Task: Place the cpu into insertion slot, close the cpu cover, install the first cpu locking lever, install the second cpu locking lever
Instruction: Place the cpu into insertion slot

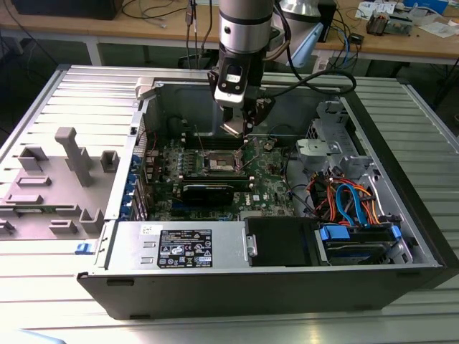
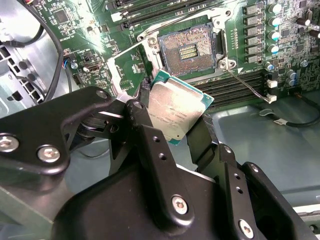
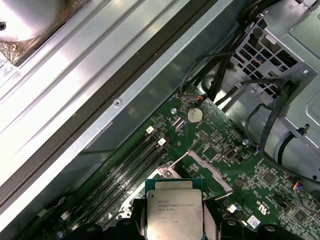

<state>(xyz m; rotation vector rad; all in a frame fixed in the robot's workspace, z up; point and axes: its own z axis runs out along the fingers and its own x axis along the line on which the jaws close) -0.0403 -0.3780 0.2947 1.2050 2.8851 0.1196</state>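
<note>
The cpu (image 2: 175, 112), a small square chip with a silvery-beige top, is held by its edges between my black fingers (image 2: 142, 125); my gripper (image 2: 172, 121) is shut on it. The insertion slot (image 2: 187, 50) lies bare just beyond the chip, its pin field showing. The cpu cover (image 2: 116, 75) stands raised beside the slot, and a thin wire locking lever (image 2: 245, 81) hangs loose past the slot. In the first wrist view the cpu (image 3: 174, 212) hovers above the board near the raised cover (image 3: 207, 170). In the exterior view my gripper (image 1: 240, 127) hangs over the slot (image 1: 219, 163) inside the computer case (image 1: 401, 186).
Long black memory slots (image 2: 235, 85) run beside the socket. A black card (image 1: 208, 192) sits in front of it, with the power supply (image 1: 179, 247) nearer the case front. A drive cage with orange and blue cables (image 1: 351, 208) fills the exterior view's right. A grey fixture (image 1: 64, 179) lies outside the case.
</note>
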